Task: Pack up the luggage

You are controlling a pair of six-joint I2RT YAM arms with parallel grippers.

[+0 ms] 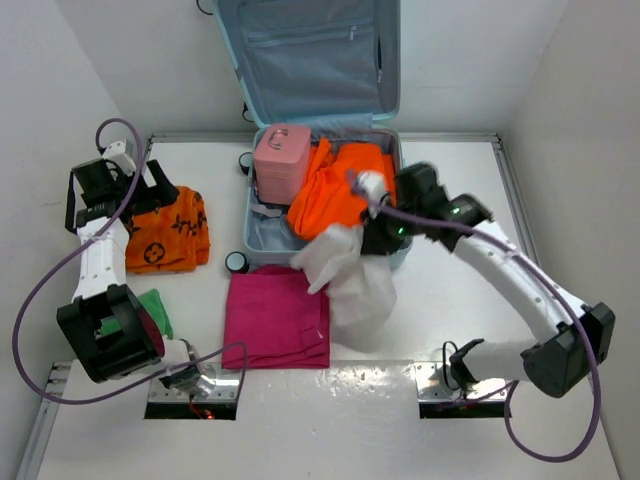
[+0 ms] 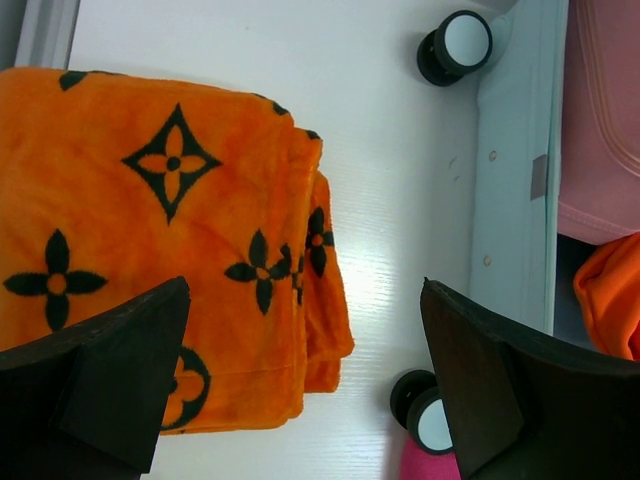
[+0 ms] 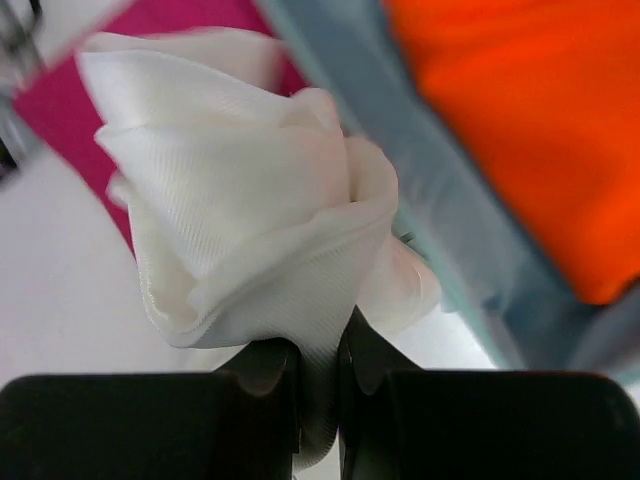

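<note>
The luggage (image 1: 322,60), a pale aqua hard-shell suitcase, lies open at the back middle with its lid raised; its rim (image 3: 440,190) crosses the right wrist view. Inside sit a pink vanity case (image 1: 281,160) and an orange garment (image 1: 338,186). My right gripper (image 3: 318,375) is shut on a white cloth (image 3: 240,210), which bunches above the fingers; from above that white cloth (image 1: 345,270) hangs at the suitcase's front edge. My left gripper (image 2: 300,380) stands open over the table, beside an orange patterned towel (image 2: 150,230).
A folded magenta cloth (image 1: 277,318) lies in front of the suitcase. A green item (image 1: 155,312) sits by the left arm's base. Black spinner wheels (image 2: 455,45) stick out from the suitcase's left side. White walls close in on both sides.
</note>
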